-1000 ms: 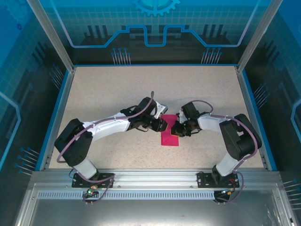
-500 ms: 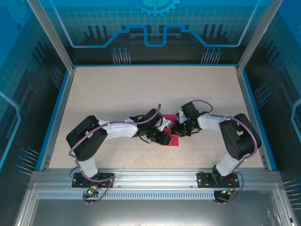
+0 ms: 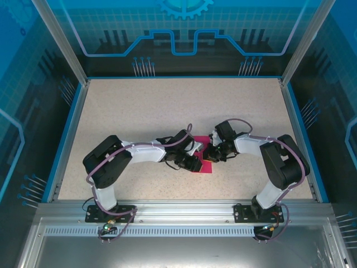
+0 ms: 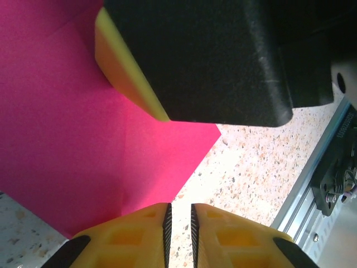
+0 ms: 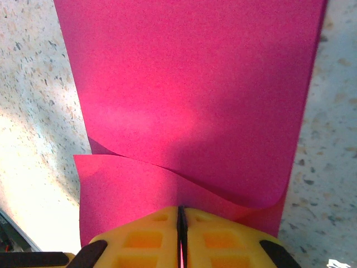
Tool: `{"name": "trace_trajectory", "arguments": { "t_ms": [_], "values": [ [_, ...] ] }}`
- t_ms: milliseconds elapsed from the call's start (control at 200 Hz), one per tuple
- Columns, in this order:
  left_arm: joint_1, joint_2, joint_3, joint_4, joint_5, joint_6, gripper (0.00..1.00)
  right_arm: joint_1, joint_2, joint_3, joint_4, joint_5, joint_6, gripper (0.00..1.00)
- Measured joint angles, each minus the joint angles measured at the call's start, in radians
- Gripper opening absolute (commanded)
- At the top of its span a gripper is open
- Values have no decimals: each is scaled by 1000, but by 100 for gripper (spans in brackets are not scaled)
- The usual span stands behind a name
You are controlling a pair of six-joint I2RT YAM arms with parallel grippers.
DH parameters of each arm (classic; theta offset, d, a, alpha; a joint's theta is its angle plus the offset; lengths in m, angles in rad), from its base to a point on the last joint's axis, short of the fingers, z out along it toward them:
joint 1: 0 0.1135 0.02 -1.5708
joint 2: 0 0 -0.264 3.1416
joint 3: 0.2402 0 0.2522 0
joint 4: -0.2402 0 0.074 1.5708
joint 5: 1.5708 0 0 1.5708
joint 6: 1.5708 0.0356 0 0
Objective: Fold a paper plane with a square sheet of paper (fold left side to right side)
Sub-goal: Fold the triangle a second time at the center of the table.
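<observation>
The paper (image 3: pixel 204 166) lies on the table (image 3: pixel 139 111) at about 5 o'clock from its centre, between the two arms and doubled over into a narrower strip.

The right gripper (image 3: pixel 210 156) comes in from the paper's 3 o'clock. In its wrist view, the right gripper (image 5: pixel 179 215) is clenched on the paper (image 5: pixel 189 84). The top layer curls up into the pinch at 6 o'clock, while the lower layer lies flat underneath. Pinching the free edge looks meant to keep the folded-over side from springing open and to hold the edges lined up.

The left gripper (image 3: pixel 193 163) sits low at the paper's 9 o'clock. In its own view, the left gripper (image 4: pixel 178 220) has its fingers drawn almost together with only a slit between them, and they grasp nothing. It is at the rim of the paper (image 4: pixel 61 128), with one right finger (image 4: pixel 129 84) looming at 12 o'clock. Closed fingers make a blunt tool, so this arm is probably there to press or rub the crease rather than to lift.

The side-to-side fold looks laid over but not yet sharply creased, since the top layer bows upward. The risk is that the thin paper slides under the pressing fingers, leaving a skewed crease
</observation>
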Motion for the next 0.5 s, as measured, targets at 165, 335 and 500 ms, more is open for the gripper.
{"name": "trace_trajectory", "arguments": {
  "t_ms": [165, 335, 500],
  "values": [
    [0, 10, 0, 0, -8, 6, 20, 0, 1, 1, -1, 0, 0, 11],
    [0, 13, -5, 1, -23, 14, 19, 0, 1, 1, -1, 0, 0, 11],
    [0, 14, -19, 0, -32, 15, 19, 0, 2, 1, -2, 0, 0, 11]
  ]
}}
